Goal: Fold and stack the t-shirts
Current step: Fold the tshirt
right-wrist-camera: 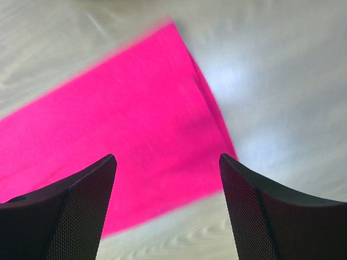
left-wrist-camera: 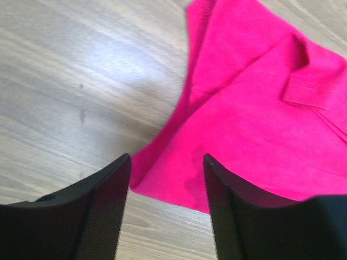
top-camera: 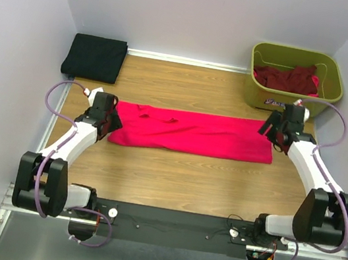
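Note:
A bright pink-red t-shirt (top-camera: 193, 132) lies folded into a long strip across the middle of the wooden table. My left gripper (top-camera: 110, 121) is open and empty just above its left end; the wrist view shows the shirt's near left corner (left-wrist-camera: 162, 181) between the jaws. My right gripper (top-camera: 273, 130) is open and empty above the strip's right end (right-wrist-camera: 162, 151). A folded black t-shirt (top-camera: 95, 57) lies at the far left corner. Dark maroon t-shirts (top-camera: 288, 78) are heaped in the tub.
The olive-green plastic tub (top-camera: 258, 92) stands at the far right against the wall. Grey walls close the table on the left, back and right. Bare wood (top-camera: 179, 177) lies between the pink shirt and the arm bases.

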Robot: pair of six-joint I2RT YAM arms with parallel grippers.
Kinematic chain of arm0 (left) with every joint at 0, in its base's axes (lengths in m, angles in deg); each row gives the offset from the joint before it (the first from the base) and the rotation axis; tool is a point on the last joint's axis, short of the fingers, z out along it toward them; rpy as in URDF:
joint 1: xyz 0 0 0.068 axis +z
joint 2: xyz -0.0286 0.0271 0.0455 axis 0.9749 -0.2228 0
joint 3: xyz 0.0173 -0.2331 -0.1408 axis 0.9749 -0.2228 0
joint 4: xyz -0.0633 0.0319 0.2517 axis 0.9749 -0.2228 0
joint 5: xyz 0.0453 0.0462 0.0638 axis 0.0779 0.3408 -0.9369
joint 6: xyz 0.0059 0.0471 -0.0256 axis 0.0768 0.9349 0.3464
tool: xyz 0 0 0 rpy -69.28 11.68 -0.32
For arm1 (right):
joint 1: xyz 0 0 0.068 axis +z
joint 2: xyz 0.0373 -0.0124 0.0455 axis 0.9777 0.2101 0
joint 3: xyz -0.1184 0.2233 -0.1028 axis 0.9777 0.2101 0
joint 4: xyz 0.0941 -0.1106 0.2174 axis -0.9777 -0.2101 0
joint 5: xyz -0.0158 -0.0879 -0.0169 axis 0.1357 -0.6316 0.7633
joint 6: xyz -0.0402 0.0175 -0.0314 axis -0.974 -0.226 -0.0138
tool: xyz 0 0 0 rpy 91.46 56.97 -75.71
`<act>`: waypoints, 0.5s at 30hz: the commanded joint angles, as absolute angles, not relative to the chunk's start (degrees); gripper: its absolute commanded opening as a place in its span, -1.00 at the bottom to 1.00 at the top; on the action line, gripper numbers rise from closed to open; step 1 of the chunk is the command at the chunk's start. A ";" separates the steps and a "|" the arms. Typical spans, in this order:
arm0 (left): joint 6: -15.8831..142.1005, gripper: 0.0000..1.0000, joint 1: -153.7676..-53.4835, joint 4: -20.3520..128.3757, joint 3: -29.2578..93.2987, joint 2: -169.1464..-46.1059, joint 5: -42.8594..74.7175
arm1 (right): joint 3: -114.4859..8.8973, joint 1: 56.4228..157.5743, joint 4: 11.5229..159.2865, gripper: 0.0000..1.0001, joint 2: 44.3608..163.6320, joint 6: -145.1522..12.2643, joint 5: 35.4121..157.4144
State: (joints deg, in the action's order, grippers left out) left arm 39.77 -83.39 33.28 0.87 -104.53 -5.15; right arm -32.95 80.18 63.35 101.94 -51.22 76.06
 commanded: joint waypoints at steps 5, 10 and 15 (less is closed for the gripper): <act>38.39 0.35 -81.08 32.04 -4.28 -104.82 -2.10 | -22.87 66.55 56.12 0.68 96.14 -37.50 88.32; 36.46 0.35 -80.82 32.05 -5.26 -102.97 -1.12 | -19.53 62.94 56.38 0.68 95.60 -36.43 92.28; 33.57 0.35 -80.47 33.71 -6.40 -102.97 0.55 | -17.51 61.00 60.15 0.68 97.53 -34.85 95.89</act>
